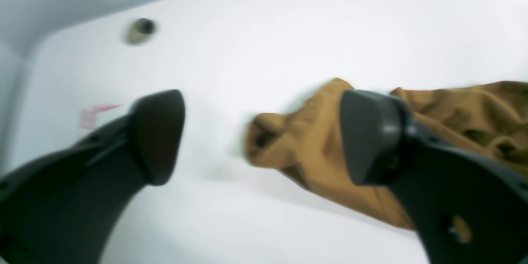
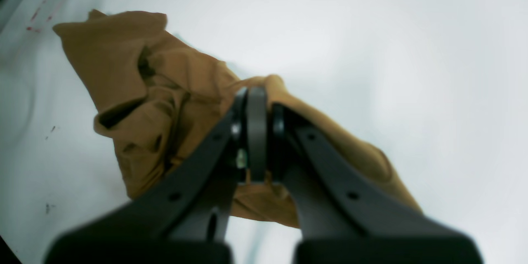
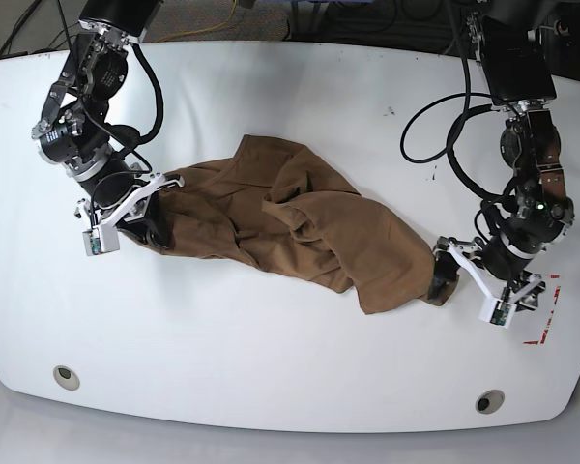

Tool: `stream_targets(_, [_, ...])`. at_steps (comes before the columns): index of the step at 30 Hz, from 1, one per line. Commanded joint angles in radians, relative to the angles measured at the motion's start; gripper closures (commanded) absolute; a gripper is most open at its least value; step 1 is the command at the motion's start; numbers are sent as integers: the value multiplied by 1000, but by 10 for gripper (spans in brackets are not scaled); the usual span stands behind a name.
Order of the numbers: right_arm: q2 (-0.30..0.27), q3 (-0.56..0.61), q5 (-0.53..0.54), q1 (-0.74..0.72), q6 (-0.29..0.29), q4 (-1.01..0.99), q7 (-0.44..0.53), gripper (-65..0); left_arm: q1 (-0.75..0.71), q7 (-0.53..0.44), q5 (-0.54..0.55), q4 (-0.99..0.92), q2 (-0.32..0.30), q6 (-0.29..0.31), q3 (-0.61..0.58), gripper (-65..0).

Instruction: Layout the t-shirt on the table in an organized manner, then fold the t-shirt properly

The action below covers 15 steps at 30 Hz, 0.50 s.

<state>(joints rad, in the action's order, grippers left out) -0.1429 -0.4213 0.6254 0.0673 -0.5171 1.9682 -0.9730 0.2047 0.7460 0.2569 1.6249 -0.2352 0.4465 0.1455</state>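
- The t-shirt (image 3: pixel 290 227) lies bunched and wrinkly across the middle of the tabletop (image 3: pixel 290 367), stretched from side to side.
- The left pincer (image 1: pixel 264 136) is wide and holds nothing. One end of the shirt lies on the tabletop just past its fingers (image 1: pixel 371 136).
- The right pincer (image 2: pixel 255 132) is pressed tight on a fold at the other end of the shirt.
- A red dashed mark (image 3: pixel 544 309) sits near the tabletop corner beside the left pincer.
- A round hole (image 1: pixel 141 31) shows near a rounded corner.
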Motion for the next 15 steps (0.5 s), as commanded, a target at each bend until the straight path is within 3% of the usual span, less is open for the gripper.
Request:
stream_targets(1, [2, 0, 14, -11, -2, 16, 29, 0, 57, -19, 6, -41, -8, -2, -40, -583])
stream_targets(9, [9, 3, 14, -10, -2, 7, 29, 0, 144, -30, 6, -248, -6, -5, -74, -559])
stream_targets(15, [9, 3, 14, -10, -2, -3, 29, 0, 190, -101, 6, -386, -6, -4, -77, -559])
